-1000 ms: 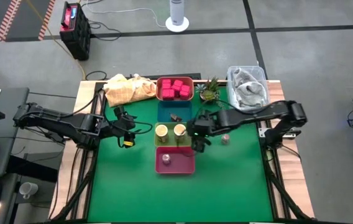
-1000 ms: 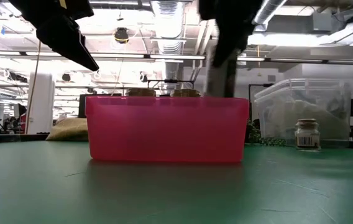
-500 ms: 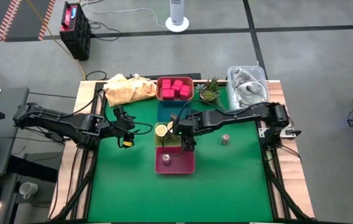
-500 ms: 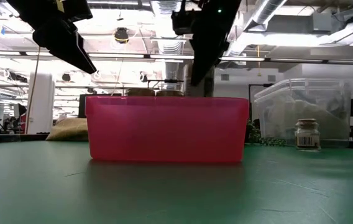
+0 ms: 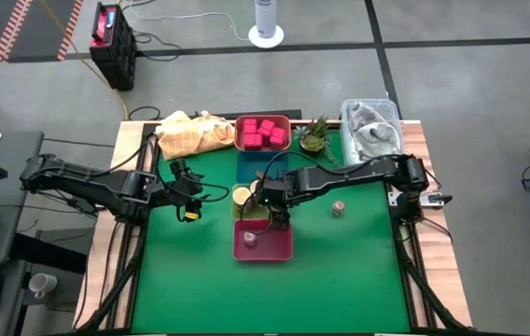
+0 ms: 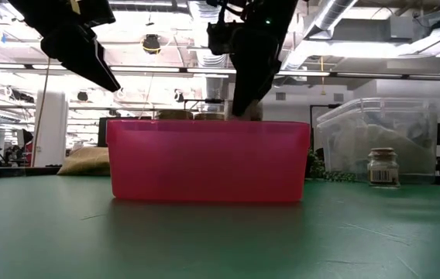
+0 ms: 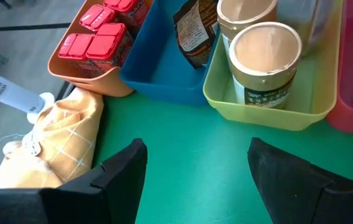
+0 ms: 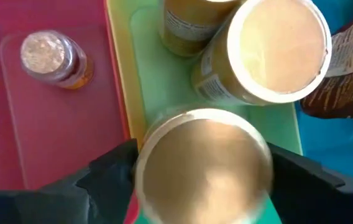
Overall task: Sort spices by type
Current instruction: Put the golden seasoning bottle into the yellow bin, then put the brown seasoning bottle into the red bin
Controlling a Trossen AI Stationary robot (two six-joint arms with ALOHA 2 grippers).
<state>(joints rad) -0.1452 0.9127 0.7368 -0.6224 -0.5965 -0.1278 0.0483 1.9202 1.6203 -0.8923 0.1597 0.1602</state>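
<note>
The right tool (image 5: 277, 213) pinches a tan cylinder (image 8: 202, 165) over the yellow tray (image 8: 140, 87), straddling its wall beside the pink tray (image 8: 21, 118); released here, it could tip. Left tool (image 7: 192, 171) spread.

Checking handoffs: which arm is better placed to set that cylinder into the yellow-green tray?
Right: its gripper already holds the cylinder over the yellow-green tray; the left gripper waits open, off to the side.
</note>
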